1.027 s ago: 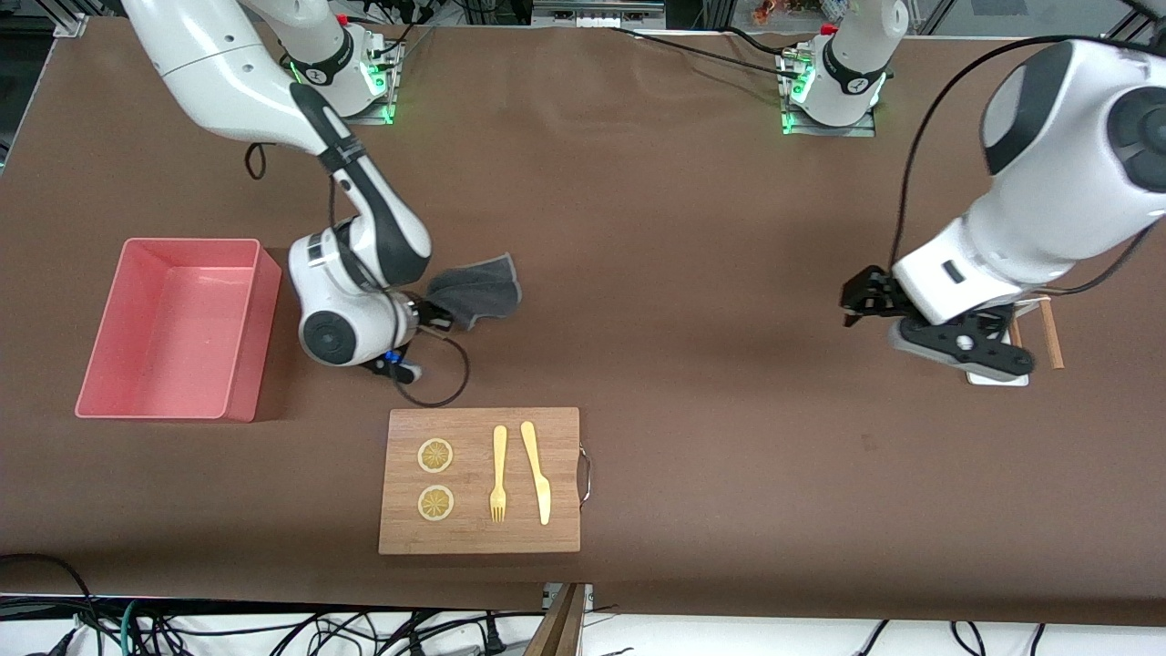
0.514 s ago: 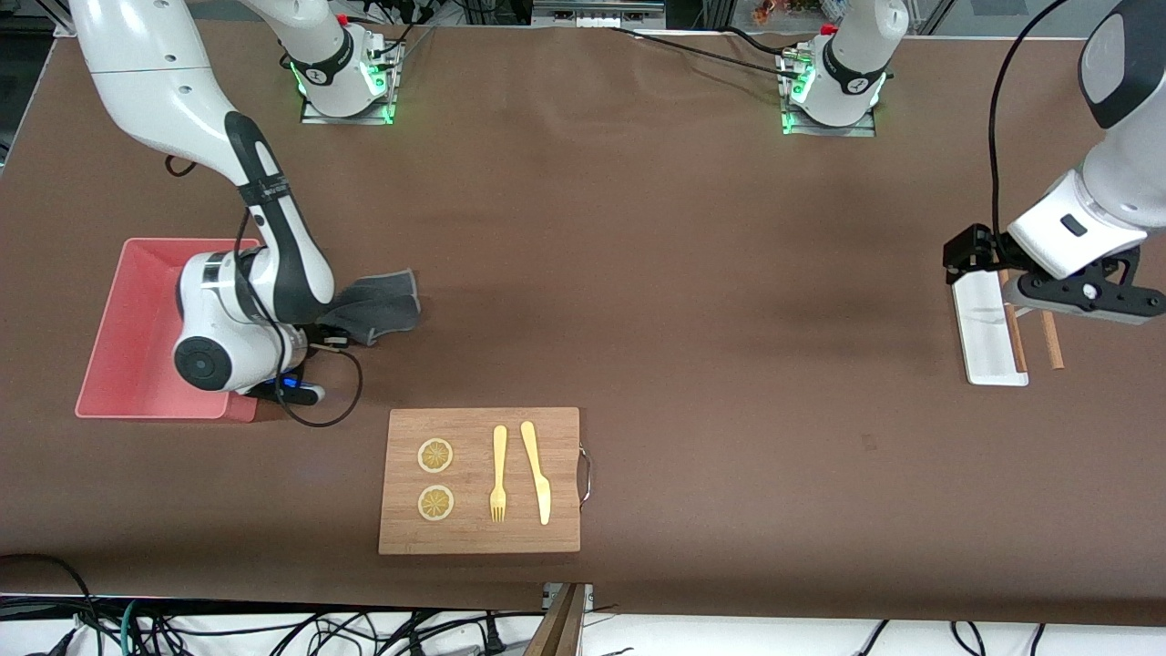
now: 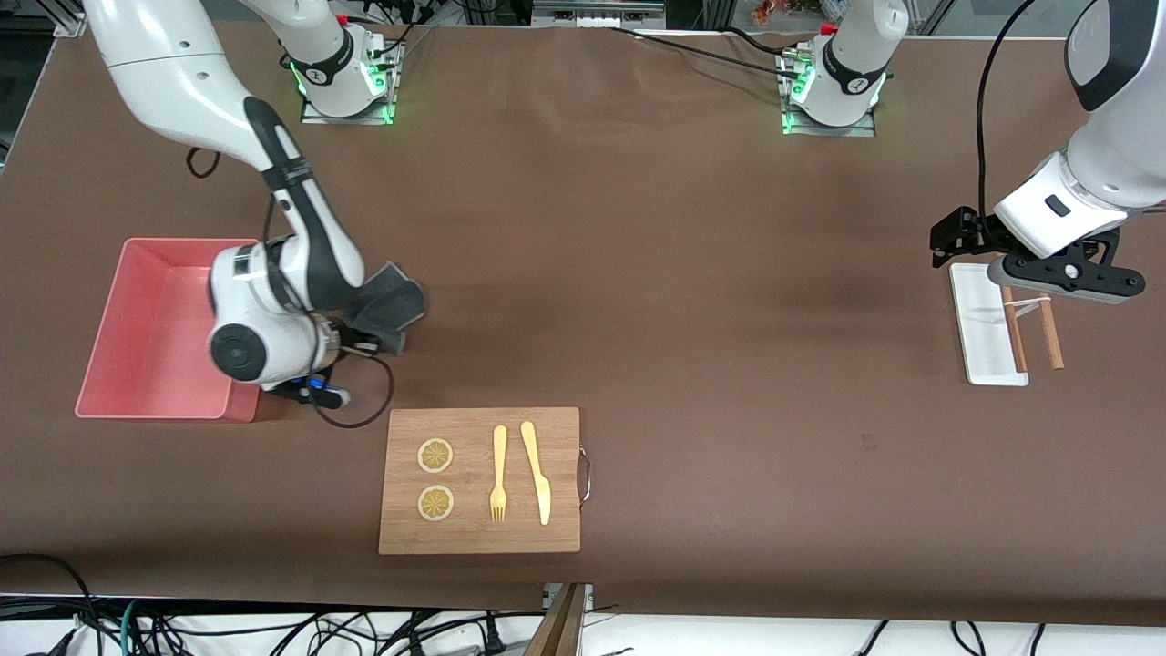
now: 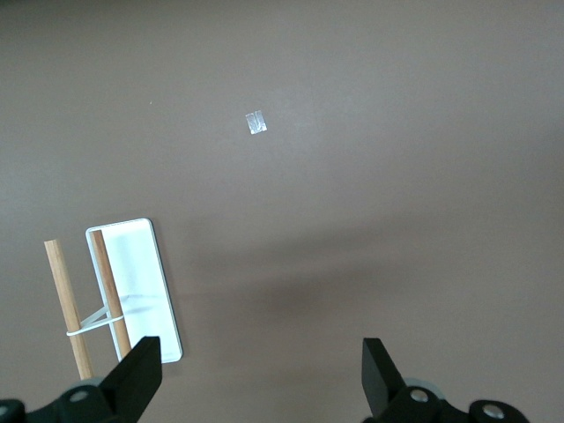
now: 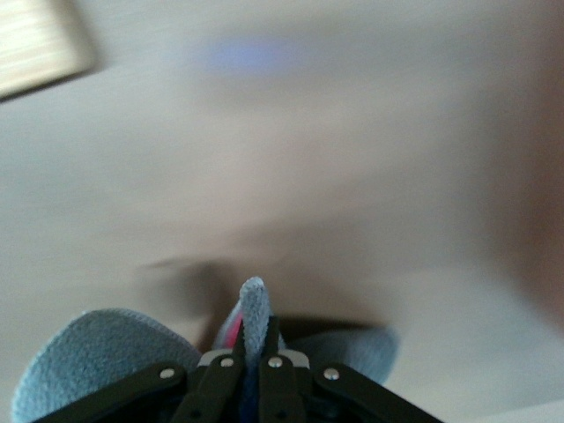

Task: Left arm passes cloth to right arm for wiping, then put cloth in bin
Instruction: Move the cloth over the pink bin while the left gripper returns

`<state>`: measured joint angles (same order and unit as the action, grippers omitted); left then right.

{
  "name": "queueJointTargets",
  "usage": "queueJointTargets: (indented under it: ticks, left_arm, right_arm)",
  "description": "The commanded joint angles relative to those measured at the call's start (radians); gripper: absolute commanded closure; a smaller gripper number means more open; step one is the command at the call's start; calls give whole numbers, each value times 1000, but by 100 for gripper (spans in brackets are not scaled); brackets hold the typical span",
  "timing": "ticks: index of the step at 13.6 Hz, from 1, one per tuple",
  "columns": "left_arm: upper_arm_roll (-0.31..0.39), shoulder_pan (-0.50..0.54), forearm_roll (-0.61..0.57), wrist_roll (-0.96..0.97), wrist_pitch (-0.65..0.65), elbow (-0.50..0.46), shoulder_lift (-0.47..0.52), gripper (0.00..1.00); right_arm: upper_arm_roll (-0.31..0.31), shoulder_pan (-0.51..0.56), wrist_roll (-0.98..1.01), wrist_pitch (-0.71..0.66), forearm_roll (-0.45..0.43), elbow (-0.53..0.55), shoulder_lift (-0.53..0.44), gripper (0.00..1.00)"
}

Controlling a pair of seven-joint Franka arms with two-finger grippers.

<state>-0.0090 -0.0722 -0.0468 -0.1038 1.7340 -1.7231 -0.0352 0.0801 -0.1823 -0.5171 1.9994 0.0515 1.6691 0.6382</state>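
Cloth, soft, light and limp, hangs bunched from the right gripper, whose fingers are pinched tight on a fold of it just beside the pink bin, at the right arm's end of the table. Such fabric likely drapes and trails, so a hold on a gathered fold suits it better than one on a single edge. Over the white tray, the left gripper waits with its fingers spread apart and empty.

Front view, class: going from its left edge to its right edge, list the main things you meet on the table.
Bin → cloth held in the right gripper → wooden board → white tray, with the left gripper over it.
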Motion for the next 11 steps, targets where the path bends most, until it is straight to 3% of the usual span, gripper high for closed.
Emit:
queueJointTargets:
  ticks: [1, 5, 11]
  left_arm:
    - [15, -14, 18, -16, -1, -18, 20, 0]
    - [15, -14, 18, -17, -5, -18, 20, 0]
    - [18, -1, 16, -24, -5, -18, 18, 0]
  right_arm:
    - [85, -3, -186, 61, -13, 6, 1, 100]
    - [200, -28, -409, 162, -13, 6, 15, 100]
    - [259, -80, -592, 302, -12, 3, 58, 100]
